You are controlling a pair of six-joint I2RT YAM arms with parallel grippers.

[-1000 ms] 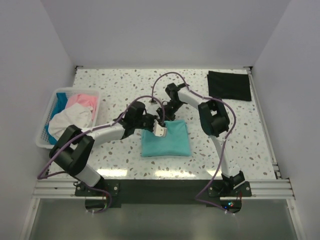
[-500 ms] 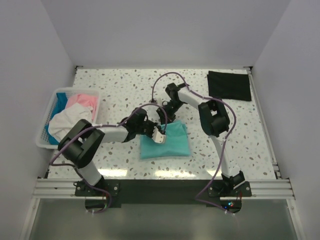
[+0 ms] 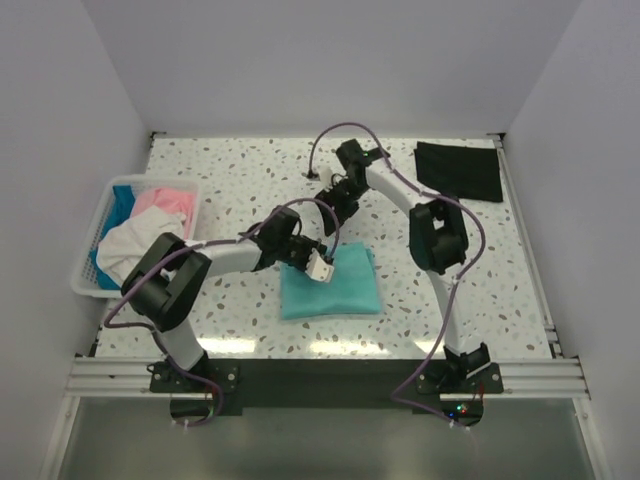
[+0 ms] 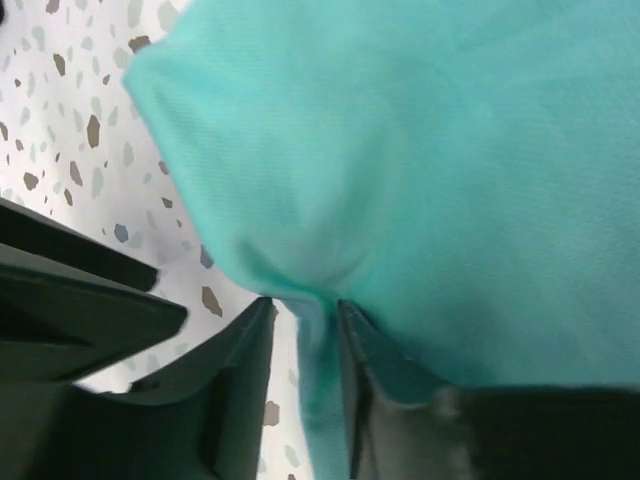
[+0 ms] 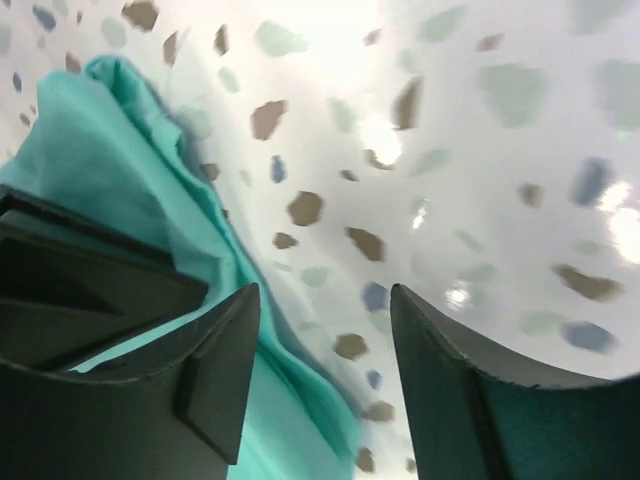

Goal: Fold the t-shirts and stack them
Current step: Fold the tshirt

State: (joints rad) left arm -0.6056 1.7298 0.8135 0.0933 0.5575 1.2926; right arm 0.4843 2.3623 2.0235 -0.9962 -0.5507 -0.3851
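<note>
One t-shirt (image 4: 420,150) being let go by left end effector (image 4: 303,318)

White speckled terrazzo table (image 3: 250,175), plain pale walls (image 3: 330,60) on 3 sides, aluminium rail (image 3: 320,378) along near edge

Middle of the table (image 3: 230,180), towards the near edge: a folded t-shirt (image 3: 335,288). At the middle of its far edge, letting it go: the left gripper (image 3: 318,266). Just behind, over bare table: the right gripper (image 3: 340,203). Far right corner: another folded t-shirt (image 3: 460,170). Left edge: basket (image 3: 84,287), more t-shirts (image 3: 135,245) heaped inside.
</note>
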